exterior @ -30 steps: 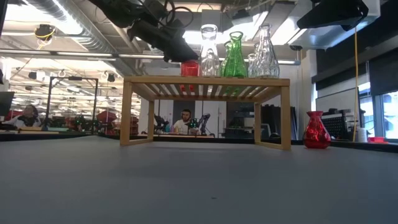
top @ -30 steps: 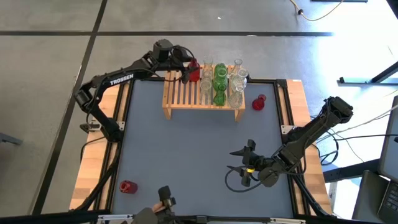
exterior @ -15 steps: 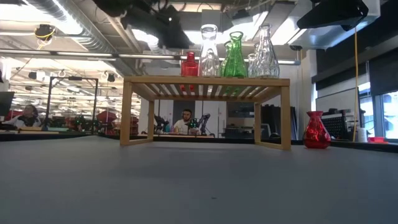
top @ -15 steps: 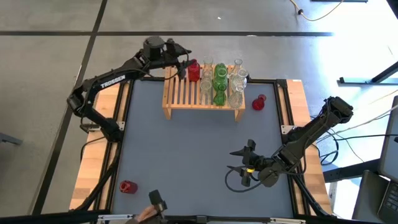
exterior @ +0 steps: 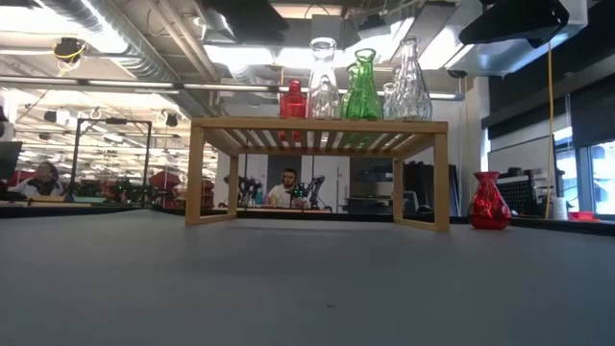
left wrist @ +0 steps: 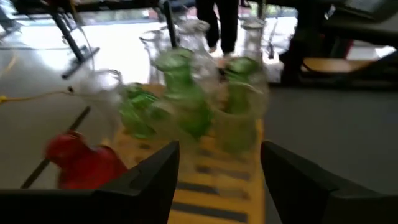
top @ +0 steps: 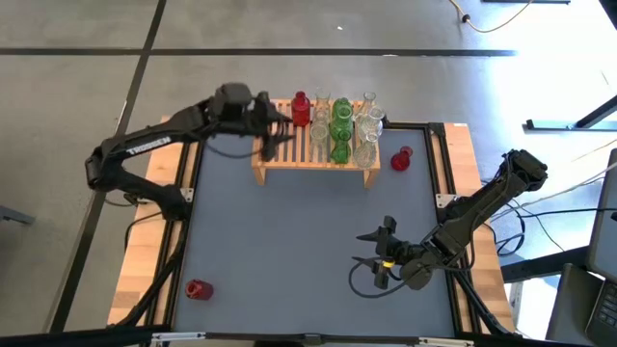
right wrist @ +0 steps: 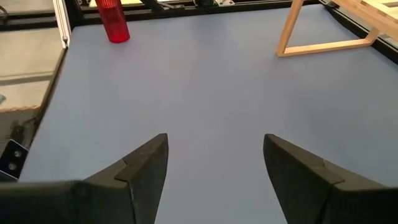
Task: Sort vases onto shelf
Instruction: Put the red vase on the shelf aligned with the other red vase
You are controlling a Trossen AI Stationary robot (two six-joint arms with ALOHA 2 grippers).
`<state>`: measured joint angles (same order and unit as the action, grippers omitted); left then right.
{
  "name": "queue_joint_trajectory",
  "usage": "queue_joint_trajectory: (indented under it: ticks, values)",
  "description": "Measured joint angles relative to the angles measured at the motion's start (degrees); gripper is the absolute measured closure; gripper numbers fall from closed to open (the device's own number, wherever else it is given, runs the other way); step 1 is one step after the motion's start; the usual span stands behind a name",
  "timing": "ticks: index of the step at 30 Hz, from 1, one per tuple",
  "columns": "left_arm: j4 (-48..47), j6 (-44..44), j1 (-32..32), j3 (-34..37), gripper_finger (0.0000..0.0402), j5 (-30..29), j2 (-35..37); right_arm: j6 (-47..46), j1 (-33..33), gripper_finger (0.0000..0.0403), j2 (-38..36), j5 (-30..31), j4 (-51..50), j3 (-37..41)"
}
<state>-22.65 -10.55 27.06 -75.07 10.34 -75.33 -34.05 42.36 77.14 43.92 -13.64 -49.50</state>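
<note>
While the wooden shelf (top: 314, 145) stands at the far edge of the counter (top: 289, 251), a cluster of clear and green vases (top: 344, 125) is seen gathered on its slats toward the right, with a small red vase (top: 300, 108) set at the back just left of them. Nothing is seen blocking the open slats at the shelf's left end, above which the left gripper (top: 277, 130) is held with its fingers spread and nothing between them; in its wrist view the green vases (left wrist: 186, 106) and the red one (left wrist: 81, 162) are seen just beyond the fingers. Two red vases are found off the shelf: one (top: 401, 158) on the counter just beside the shelf's right end, another (top: 197, 289) well apart near the front left corner. The right gripper (top: 378, 253) is held well above the front right of the counter, released and empty.

A blue-grey mat is laid over the counter, framed in black with light wood at the sides. Behind it, an open workshop with ceiling pipes and lights is seen, and a seated person (exterior: 285, 188) is visible under the shelf.

Compared with a second ago, the left gripper has been drawn back from the red vase, which is now left standing free on the shelf.
</note>
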Motion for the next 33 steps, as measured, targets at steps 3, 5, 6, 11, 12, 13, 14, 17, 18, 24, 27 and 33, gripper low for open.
queue_joint_trajectory:
  ticks: [3, 5, 6, 11, 12, 13, 14, 17, 18, 24, 27, 33]
  values:
    - [-5.5, 2.1, -5.7, 0.0, 0.0183, -5.2, 1.9, 1.2, 0.0, 0.0151, 0.0, 0.0, -0.9, 0.0]
    - [-9.2, 4.0, -9.6, 0.0, 0.0184, -7.6, 2.9, 2.0, 0.0, 0.0151, 0.0, -0.5, -1.6, 0.0]
    - [-10.5, 5.2, -11.9, 0.0, 0.0184, -8.7, 3.4, 2.5, 0.0, 0.0151, 0.0, -1.1, -1.9, 0.0]
    - [-15.3, 12.2, -24.0, 0.0, 0.0184, -15.3, 4.5, 3.6, 0.0, 0.0151, 0.0, -2.6, -2.0, 0.0]
    - [-16.0, 13.7, -26.5, 0.0, 0.0184, -17.3, 4.5, 4.1, 0.0, 0.0151, 0.0, -2.8, -2.0, 0.0]
    - [-16.2, 15.4, -28.9, 0.0, 0.0184, -19.5, 4.5, 4.2, 0.0, 0.0151, 0.0, -3.0, -2.0, 0.0]
    - [-16.4, 17.1, -31.5, 0.0, 0.0184, -21.6, 4.6, 4.4, 0.0, 0.0151, 0.0, -3.0, -2.0, 0.0]
    - [-18.3, 22.1, -38.4, 0.0, 0.0184, -26.9, 4.6, 4.4, 0.0, 0.0151, 0.0, -3.0, -1.5, 0.0]
    - [-18.9, 23.7, -40.7, 0.0, 0.0184, -28.7, 4.6, 4.4, 0.0, 0.0151, 0.0, -3.0, -1.4, 0.0]
    - [-18.9, 33.8, -53.0, 3.7, 0.0184, -38.5, 4.4, 2.8, 0.0, 0.0151, 0.0, -4.2, -1.5, 0.0]
    - [-15.9, 38.6, -58.5, 7.9, 0.0184, -42.7, 4.4, 1.1, 0.0, 0.0151, -0.9, -6.4, -2.0, 0.0]
    - [-3.8, 42.0, -66.3, 16.1, 0.0184, -48.0, 4.4, -8.1, 0.0, 0.0151, -8.0, -7.9, -11.5, -0.1]
